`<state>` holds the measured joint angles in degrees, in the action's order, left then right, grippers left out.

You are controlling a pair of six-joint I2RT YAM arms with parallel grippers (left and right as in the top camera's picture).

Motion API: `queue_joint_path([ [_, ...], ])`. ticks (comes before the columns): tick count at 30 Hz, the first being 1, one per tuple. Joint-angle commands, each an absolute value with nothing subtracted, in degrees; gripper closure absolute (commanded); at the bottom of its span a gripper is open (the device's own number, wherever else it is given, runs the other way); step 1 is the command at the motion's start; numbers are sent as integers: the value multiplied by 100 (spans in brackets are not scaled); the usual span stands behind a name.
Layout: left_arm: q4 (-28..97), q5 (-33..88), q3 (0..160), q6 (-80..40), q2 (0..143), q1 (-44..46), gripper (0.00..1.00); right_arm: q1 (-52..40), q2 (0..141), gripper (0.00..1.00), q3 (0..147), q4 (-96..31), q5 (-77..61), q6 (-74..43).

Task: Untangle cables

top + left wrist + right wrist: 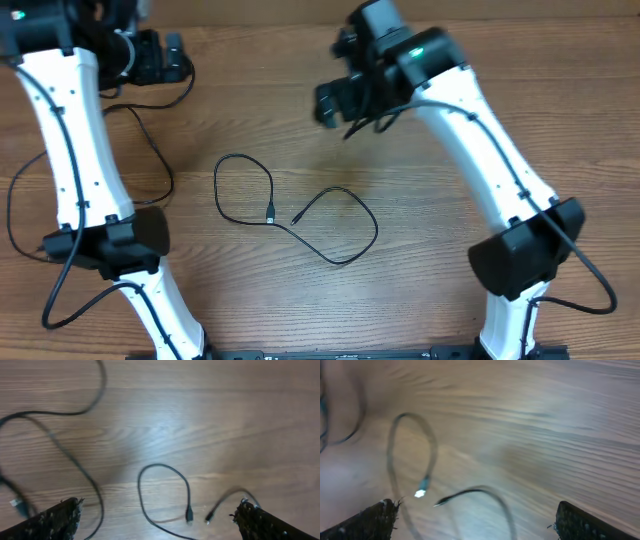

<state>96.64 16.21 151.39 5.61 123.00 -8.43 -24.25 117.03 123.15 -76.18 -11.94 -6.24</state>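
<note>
Cable thin, black, two loose loops flat on table, plug ends close together; both jaws wide, empty.

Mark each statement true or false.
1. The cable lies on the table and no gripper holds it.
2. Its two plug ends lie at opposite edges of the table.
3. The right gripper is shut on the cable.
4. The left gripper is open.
1. True. The cable lies in loops on the table, and nothing grips it.
2. False. The plug ends lie close together near the middle of the table.
3. False. The right gripper is open above the table and holds nothing.
4. True. The left gripper has its fingers wide apart, with nothing between them.
</note>
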Motion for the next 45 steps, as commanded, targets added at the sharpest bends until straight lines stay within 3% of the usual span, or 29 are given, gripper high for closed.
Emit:
queue_joint_path([
  [1,9682,1787,14822,930,12193,-436,0,-1776,11802,0,12285,-7688,-969,-722],
  [14,9682,1922,13279,1820,12193,1264,0,-93,11802,0,12285,-7854,-972,-156],
  [23,9561,1221,11642,2683,12195,2185,0,580,11802,0,12285,-7883,-1037,78],
  [45,5586,379,8853,2298,12215,3074,0,650,11802,0,12285,-7968,-1057,458],
])
